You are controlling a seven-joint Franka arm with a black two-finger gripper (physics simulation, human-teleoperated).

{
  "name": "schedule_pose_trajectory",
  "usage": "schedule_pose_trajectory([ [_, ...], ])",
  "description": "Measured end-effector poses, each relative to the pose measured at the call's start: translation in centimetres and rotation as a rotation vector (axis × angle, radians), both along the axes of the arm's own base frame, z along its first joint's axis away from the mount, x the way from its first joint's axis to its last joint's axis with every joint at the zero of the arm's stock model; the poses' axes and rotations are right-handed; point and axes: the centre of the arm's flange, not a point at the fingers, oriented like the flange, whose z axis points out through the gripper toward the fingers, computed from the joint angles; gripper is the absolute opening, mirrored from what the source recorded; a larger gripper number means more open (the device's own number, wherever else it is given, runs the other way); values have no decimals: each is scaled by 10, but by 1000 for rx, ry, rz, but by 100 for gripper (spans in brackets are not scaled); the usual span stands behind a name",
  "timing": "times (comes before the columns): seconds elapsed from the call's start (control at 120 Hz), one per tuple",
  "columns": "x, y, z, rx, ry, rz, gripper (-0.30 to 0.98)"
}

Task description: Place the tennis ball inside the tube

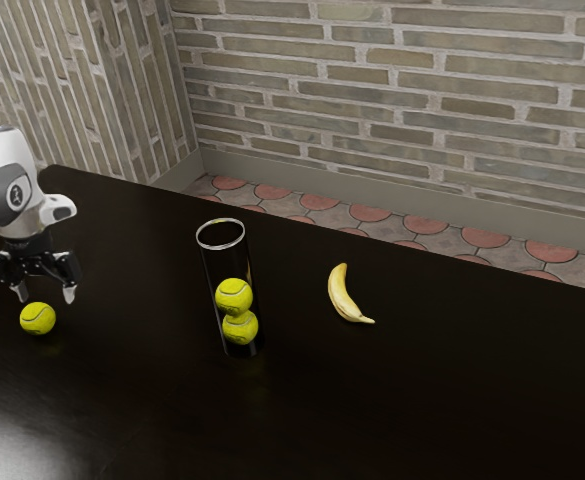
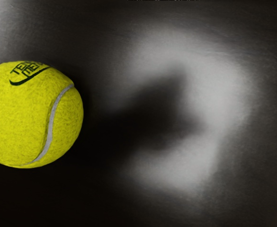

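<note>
my end effector [image 1: 45, 293] is wide open and empty, pointing down close to the loose tennis ball [image 1: 38, 319], which rests on the tabletop [image 1: 152, 400], outside the tube [image 1: 224, 263]. that stands upright with two tennis balls [image 1: 235, 297] inside, between the loose one and a banana [image 1: 341, 293].

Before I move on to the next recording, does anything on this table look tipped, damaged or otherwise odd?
Nothing looks damaged or tipped. The clear tube stands upright with two balls inside, and the loose tennis ball rests below my open gripper. Only the banana seems unrelated to the task.
</note>
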Motion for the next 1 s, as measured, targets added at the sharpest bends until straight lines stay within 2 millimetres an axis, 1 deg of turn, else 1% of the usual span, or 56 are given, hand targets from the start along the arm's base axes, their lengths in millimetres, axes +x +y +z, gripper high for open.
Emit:
schedule_pose_trajectory([
  [0.133, -4, 32, -23, 31, -37, 47, 69],
  [0.2, -6, 44, -35, 42, -46, 65, 69],
  [0.433, -7, 73, -60, 76, -83, 103, 69],
  [0.5, -6, 76, -66, 82, -86, 106, 69],
  [0.642, -3, 78, -71, 88, -95, 104, 68],
  [1.0, -5, 75, -77, 80, -89, 105, 45],
])
